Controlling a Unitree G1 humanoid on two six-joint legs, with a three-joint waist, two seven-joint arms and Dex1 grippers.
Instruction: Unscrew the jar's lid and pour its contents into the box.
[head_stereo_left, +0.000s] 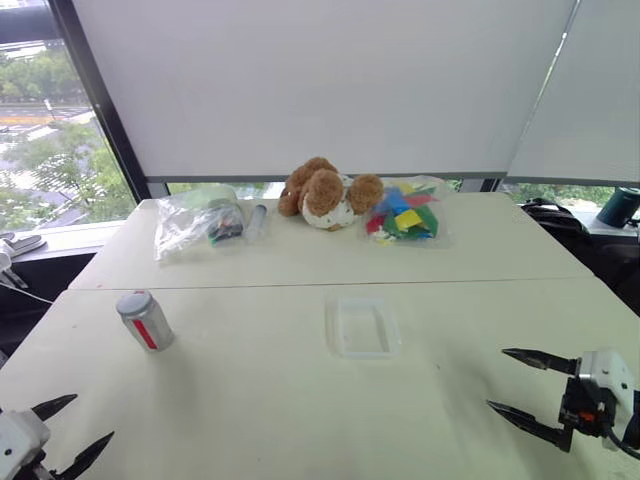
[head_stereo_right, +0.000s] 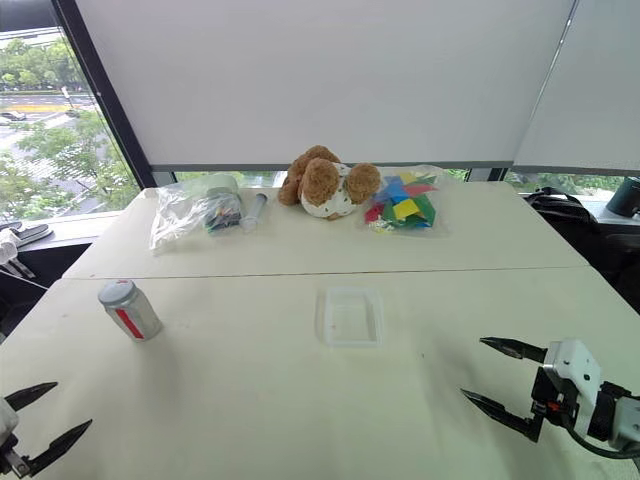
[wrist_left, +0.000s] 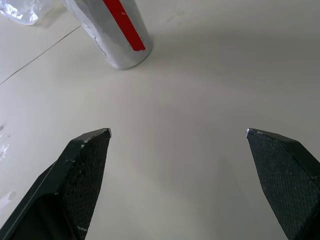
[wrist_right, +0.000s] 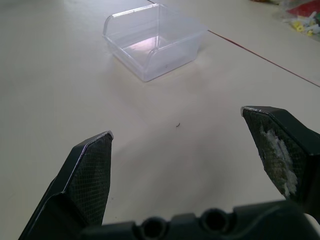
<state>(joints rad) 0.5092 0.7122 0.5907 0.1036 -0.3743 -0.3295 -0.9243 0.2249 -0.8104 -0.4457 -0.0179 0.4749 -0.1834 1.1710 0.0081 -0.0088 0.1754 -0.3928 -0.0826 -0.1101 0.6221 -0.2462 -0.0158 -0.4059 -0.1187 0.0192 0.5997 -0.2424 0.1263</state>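
Both tools, left (head_stereo_left: 70, 428) and right (head_stereo_left: 520, 382), wide apart, near table (head_stereo_left: 280, 400) edge, empty

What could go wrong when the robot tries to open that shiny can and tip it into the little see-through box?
1. The jar stands alone on the smooth table, with the lid still on. A push from the open left gripper could probably tip it and send it rolling.
2. The box is small, shallow, clear and hard to see. The contents might land on the table instead, or the open right gripper might bump the light box away.
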